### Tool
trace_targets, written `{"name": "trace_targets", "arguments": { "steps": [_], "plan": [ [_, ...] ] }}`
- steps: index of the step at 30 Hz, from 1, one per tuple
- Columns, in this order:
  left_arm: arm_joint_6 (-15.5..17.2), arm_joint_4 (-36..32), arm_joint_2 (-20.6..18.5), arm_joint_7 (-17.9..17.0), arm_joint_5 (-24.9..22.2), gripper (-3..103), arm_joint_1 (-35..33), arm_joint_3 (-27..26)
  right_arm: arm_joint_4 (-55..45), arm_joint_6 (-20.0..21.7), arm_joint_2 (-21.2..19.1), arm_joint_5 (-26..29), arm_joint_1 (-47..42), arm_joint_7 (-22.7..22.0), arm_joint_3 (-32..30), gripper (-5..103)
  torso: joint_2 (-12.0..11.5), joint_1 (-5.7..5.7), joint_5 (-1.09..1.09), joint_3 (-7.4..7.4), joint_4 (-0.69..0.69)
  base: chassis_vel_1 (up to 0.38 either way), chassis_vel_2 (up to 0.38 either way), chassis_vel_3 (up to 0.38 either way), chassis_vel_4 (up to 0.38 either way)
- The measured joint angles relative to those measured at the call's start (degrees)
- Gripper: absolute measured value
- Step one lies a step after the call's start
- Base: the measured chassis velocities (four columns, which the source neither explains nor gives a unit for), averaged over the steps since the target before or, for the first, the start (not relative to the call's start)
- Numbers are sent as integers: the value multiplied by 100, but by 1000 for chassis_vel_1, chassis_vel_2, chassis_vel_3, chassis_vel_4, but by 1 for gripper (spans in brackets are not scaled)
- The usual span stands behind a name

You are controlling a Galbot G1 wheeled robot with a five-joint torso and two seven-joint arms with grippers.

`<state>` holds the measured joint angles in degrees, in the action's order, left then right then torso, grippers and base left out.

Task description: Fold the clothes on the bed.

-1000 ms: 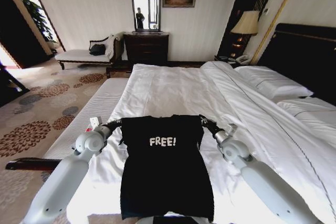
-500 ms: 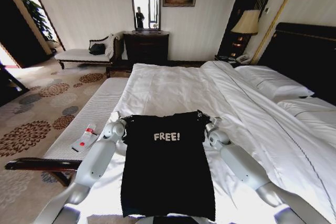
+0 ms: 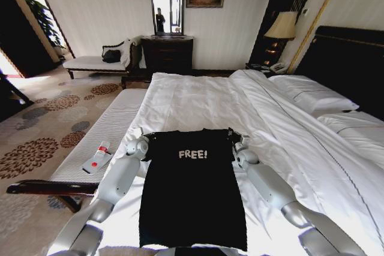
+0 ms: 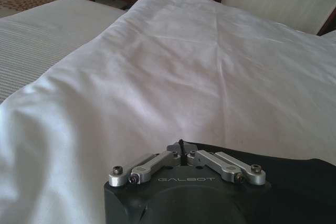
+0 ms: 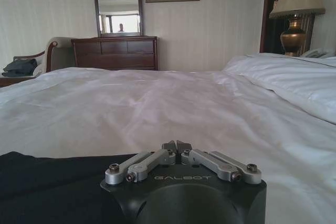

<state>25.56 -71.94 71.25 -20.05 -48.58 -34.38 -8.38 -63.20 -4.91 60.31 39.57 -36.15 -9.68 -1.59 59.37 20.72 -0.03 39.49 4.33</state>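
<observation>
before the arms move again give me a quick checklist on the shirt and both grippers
1. T-shirt lies flat on the bed, lettering up: ok.
2. Left gripper at the shirt's left shoulder corner, fingers closed together at the fabric edge in the left wrist view: ok.
3. Right gripper at the right shoulder corner, fingers closed in the right wrist view: ok.
4. Fabric actually pinched in either gripper: cannot tell.
5. Bed beyond the collar free of objects: ok.
6. Remote lies on the bench, off the bed: ok.
</observation>
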Motion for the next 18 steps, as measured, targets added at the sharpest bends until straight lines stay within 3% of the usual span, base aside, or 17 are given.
{"name": "trace_targets", "arguments": {
  "steps": [1, 4, 5, 9, 11, 13, 15, 16, 17, 18],
  "plan": [
    [-5, 1, 25, -5, 40, -1, -26, 3, 6, -25, 0, -15, -22, -1, -1, 0, 0, 0, 0, 0, 0, 0, 0, 0, 0],
    [-71, -46, 103, -31, 129, 15, -124, 7, 41, -271, 22, -68, -95, -1, -1, 0, 0, 0, 0, 0, -1, 0, 0, 0, 0],
    [-71, -46, 103, -31, 129, 15, -124, 7, 41, -271, 22, -68, -95, -1, -1, 0, 0, 0, 0, 0, -1, 0, 0, 0, 0],
    [-200, -401, 115, -19, 133, 31, -308, -4, -155, -401, -14, -58, -246, 41, -27, 20, 0, 0, -1, 0, 2, 0, 0, 0, 0],
    [-227, -522, 85, -21, 133, 36, -365, -25, -222, -408, -43, -56, -285, 47, -43, 20, 0, 0, -1, 0, 1, 0, 0, 0, 0],
    [-250, -777, -3, -34, 135, 47, -500, -114, -438, -410, -141, -46, -383, 44, -73, 31, 0, 0, -1, 0, 1, 0, 0, 0, 0],
    [-250, -930, -69, -80, 130, 47, -587, -198, -587, -400, -215, -46, -445, 11, -90, 37, 0, 0, -2, 0, 0, 0, 0, 0, 0],
    [-251, -1068, -129, -127, 110, 53, -670, -299, -719, -370, -275, -54, -503, -53, -121, 42, 0, 0, -1, 0, -1, 0, 0, 0, 0],
    [-215, -1659, -387, -254, -114, 70, -1033, -898, -1473, 8, -532, 241, -844, -540, -460, 58, 0, 0, -2, 0, -2, 0, 0, 0, 0],
    [-178, -1879, -471, -294, -237, 75, -1167, -1135, -1751, 130, -633, 510, -1002, -641, -600, 58, 0, 0, -2, 0, -1, 0, 0, 0, 0]
  ]
}}
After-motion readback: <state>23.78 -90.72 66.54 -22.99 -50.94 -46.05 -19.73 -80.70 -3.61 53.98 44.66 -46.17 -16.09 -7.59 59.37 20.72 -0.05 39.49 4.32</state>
